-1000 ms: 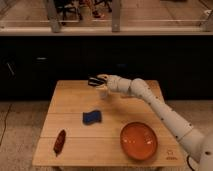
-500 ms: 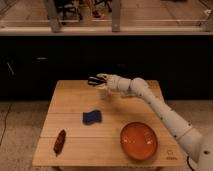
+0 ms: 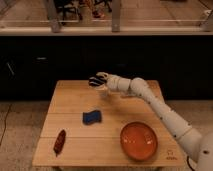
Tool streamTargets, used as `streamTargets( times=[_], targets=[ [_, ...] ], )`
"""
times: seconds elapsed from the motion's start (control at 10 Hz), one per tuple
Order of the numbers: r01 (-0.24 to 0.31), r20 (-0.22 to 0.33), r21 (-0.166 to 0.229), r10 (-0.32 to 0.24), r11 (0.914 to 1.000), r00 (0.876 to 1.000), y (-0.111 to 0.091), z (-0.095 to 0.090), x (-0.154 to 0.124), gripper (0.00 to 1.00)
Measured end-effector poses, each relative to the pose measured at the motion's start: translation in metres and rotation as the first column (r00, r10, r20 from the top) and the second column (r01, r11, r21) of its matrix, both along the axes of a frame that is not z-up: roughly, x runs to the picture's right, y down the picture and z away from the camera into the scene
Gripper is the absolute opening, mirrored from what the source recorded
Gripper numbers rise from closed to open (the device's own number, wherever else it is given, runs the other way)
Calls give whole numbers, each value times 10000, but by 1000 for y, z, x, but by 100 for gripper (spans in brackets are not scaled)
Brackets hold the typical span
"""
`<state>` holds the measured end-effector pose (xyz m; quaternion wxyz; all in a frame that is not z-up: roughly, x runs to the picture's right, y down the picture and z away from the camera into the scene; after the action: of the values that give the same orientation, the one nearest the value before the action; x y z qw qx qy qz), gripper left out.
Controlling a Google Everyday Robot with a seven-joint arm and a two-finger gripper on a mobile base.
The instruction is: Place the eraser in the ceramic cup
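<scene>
My gripper (image 3: 97,80) hangs over the far middle of the wooden table (image 3: 70,100), at the end of the white arm that reaches in from the right. The ceramic cup (image 3: 104,92), small and pale, stands just below and slightly right of the gripper. The gripper's tip is dark, and I cannot make out the eraser as a separate thing there. No eraser lies on the table in view.
A blue wavy-edged pad (image 3: 91,117) lies mid-table. A reddish-brown elongated object (image 3: 59,141) lies near the front left. A wide orange bowl (image 3: 138,141) stands at the front right. Dark cabinets stand behind the table.
</scene>
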<state>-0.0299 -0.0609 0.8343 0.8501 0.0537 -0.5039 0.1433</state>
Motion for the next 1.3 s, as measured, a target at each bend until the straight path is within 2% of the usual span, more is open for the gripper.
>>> streamTargets(
  times=[1.3],
  targets=[
    [67,-205,21,-67,10000,9998,1,-1,-2,80]
  ],
)
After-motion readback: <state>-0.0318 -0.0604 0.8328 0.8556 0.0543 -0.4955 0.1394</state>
